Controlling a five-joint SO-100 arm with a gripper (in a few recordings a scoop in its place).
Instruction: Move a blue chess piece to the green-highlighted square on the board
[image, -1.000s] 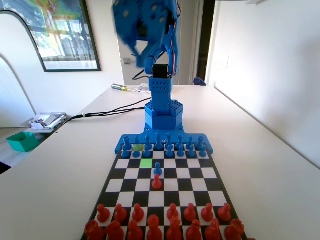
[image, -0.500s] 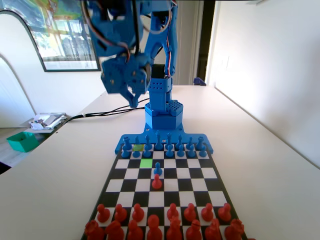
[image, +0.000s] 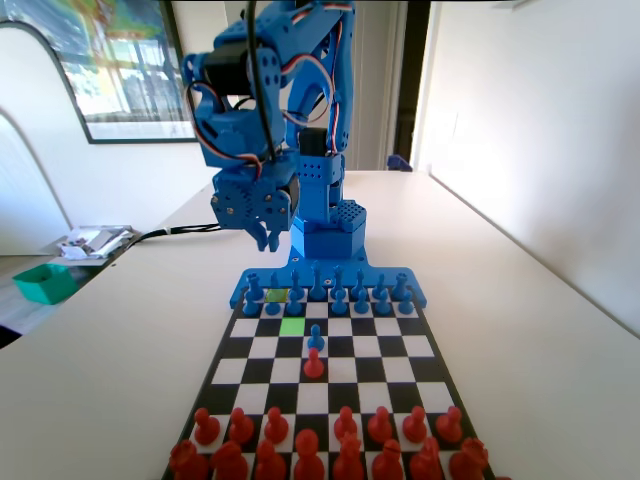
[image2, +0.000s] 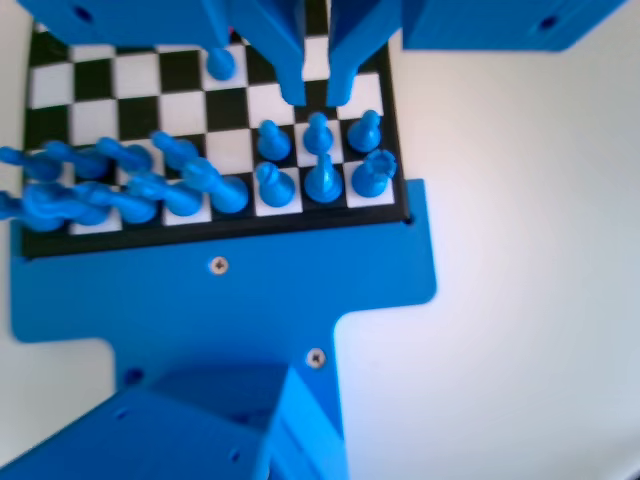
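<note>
Jaws parted by a narrow gap, nothing between them. Gripper (image: 268, 236) hanging in mid-air at centre left of the fixed view, tips pointing down, well above the far left corner of the board (image: 425, 352). In the wrist view, gripper (image2: 318, 97) reaching down from the top edge over the rightmost files, tips above the third row from the blue end, just beyond the right-hand blue pawns (image2: 317, 131).

Below and right of the tips in the fixed view: green-highlighted square (image: 292, 326), third row from the far end, bare, with a duller yellow-green square (image: 277, 295) just behind it among the blue back ranks. One blue chess piece (image: 316, 338) standing forward of its row, just right of and slightly nearer than the green square, upright, with a lone red pawn (image: 314, 364) directly in front of it. Remaining red pieces (image: 345, 445) lined up along the bottom of the frame.

No readable writing, brand or label anywhere; framed picture (image: 120, 70) at upper left too blurred to read.
</note>
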